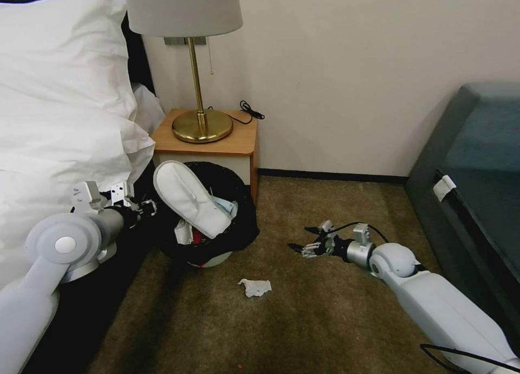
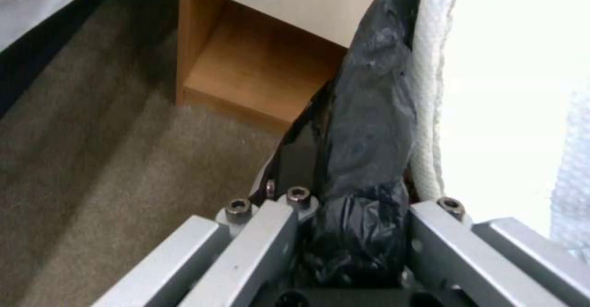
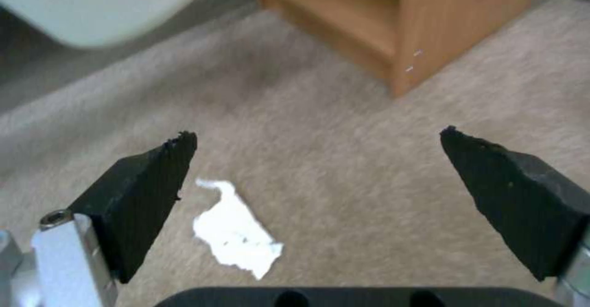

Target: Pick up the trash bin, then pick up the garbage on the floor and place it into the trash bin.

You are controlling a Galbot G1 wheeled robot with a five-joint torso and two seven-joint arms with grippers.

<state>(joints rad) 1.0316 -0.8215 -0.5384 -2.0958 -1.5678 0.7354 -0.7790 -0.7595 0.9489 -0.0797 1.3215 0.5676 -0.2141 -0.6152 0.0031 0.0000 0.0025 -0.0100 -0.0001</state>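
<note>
Now I am in the collecting step: my left gripper [image 1: 142, 207] is clamped on the bagged rim of the trash bin [image 1: 208, 214], and the left wrist view shows the black liner pinched between my closed jaws. The bin looks tilted, its pale base seemingly lifted clear of the carpet [image 1: 325, 320] just in front of the nightstand [image 1: 208, 141]. A white slipper [image 1: 189, 198] sticks up out of it among other litter.

My right gripper [image 1: 300, 249] hangs above the carpet with its jaws spread wide and nothing between them. A crumpled white tissue [image 1: 254, 287] lies on the floor near the bin's base, and the right wrist view puts it below and toward one of my fingertips [image 3: 144, 196]. I judge the next move calls for centring over it, coming down to the pile, and closing.

The floor is brown-olive carpet. A bed with a white pillow [image 1: 59, 92] stands at my left, a brass lamp [image 1: 197, 81] on the nightstand, a dark sofa [image 1: 476, 174] at my right.
</note>
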